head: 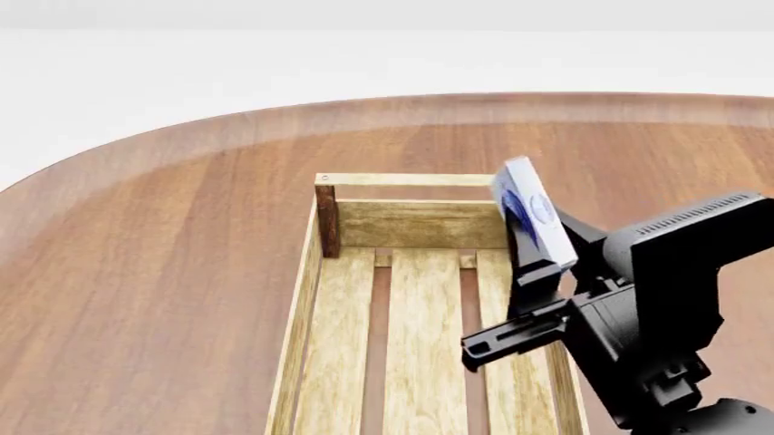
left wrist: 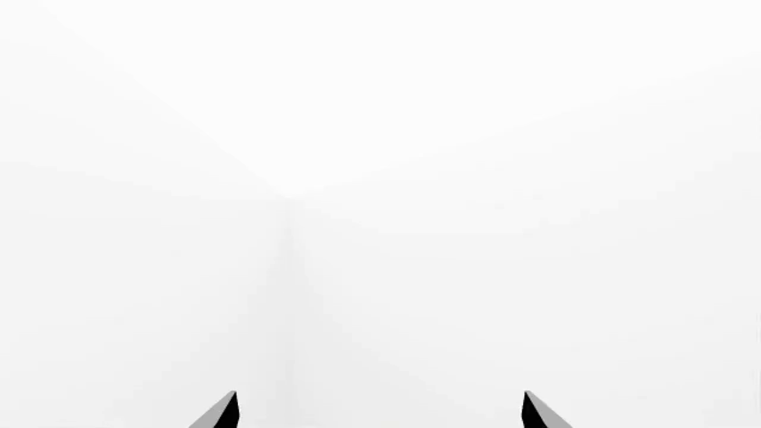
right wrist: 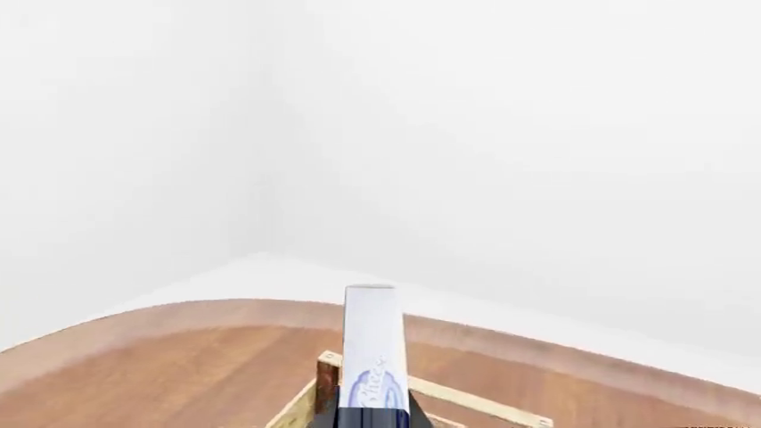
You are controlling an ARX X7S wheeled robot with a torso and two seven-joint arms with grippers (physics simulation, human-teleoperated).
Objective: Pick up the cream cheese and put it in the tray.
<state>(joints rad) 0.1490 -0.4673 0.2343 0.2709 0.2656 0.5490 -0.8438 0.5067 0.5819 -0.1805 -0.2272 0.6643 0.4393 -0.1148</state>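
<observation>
- The tabletop (head: 158,245) carried the tray (head: 418,222).
- The right end effector (head: 546,272) was clenched on the cream cheese (head: 532,222), held on edge above the tray's far right corner.
- The left end effector (left wrist: 380,412) stood released, its fingers apart.

Around me the room is plain white and evenly lit, with no hard shadows. My left wrist view shows only 2 white walls (left wrist: 500,134) meeting at a faint vertical corner seam. My right wrist view shows a similar pale corner above a white floor (right wrist: 274,272). Below my head camera spreads the surface (head: 158,272), a warm reddish-brown wood with visible grain and a rounded far edge, a lighter sheen running along that curve. Beyond it the floor is white too.
</observation>
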